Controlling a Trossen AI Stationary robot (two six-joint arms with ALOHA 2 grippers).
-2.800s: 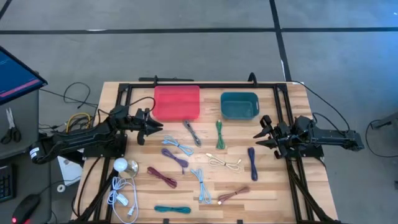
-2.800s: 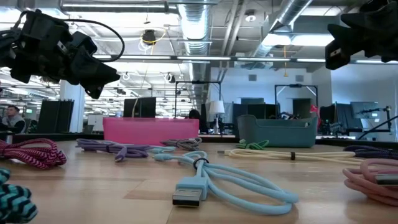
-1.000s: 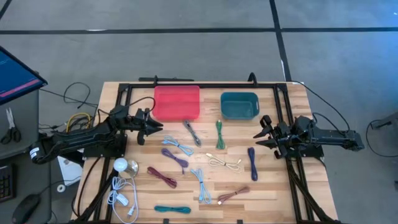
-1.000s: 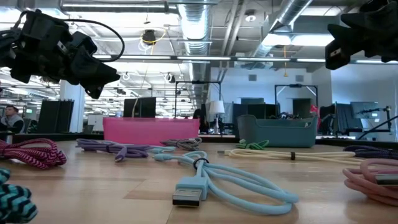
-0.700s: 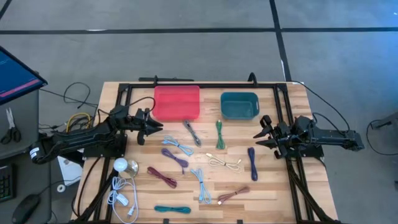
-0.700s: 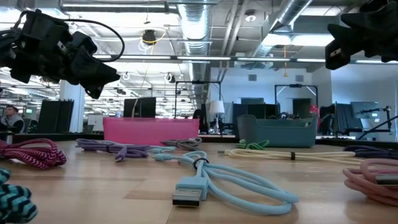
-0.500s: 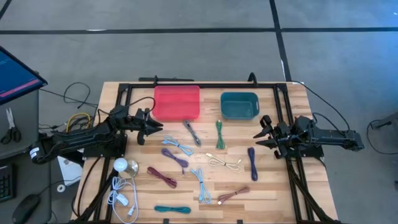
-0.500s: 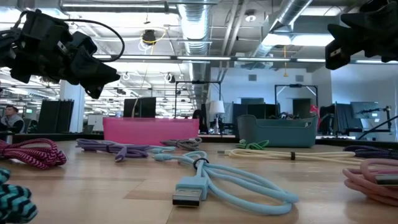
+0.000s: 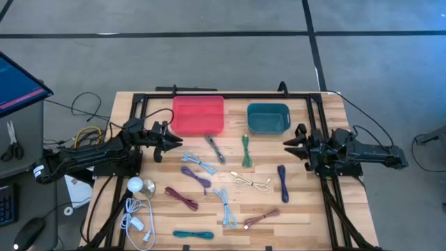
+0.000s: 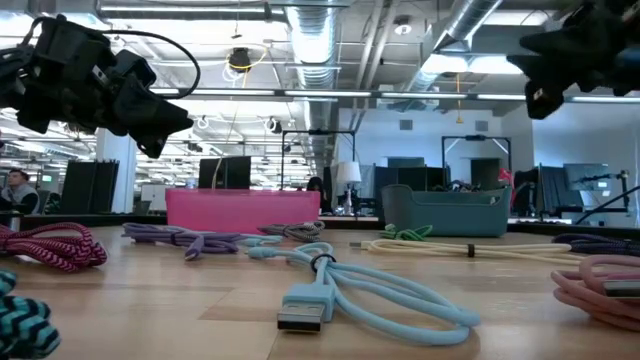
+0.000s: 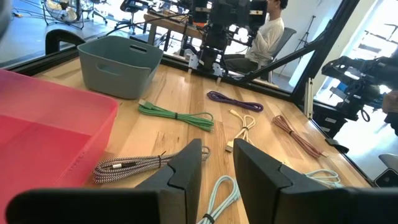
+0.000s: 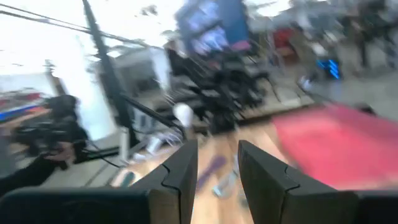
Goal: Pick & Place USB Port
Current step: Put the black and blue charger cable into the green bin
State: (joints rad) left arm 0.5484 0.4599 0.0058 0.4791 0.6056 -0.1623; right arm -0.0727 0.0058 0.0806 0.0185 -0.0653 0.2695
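1. The right claw is sitting slightly farther toward the far edge of the counter and nearer the bins than it was a moment ago; the right wrist view is smearing with motion, while the left claw is staying where it was.
2. Both claws are standing with their fingers parted by a narrow gap and are gripping nothing; each is hovering above the wood, well apart from the other.
3. The USB cables are all lying loose on the counter: a grey braided cable just in front of the red bin, a green cable in front of the teal bin, a dark purple cable near the right claw, and a cream cable between them.
4. Nearer the front, a light blue cable is resting with its plug facing the low camera, a maroon cable and a teal cable are lying to the left, and a pink-brown cable to the right.
5. A black frame is running around the counter's edges.
6. Beyond it, an open office is showing, with ceiling ducts overhead and a seated person.
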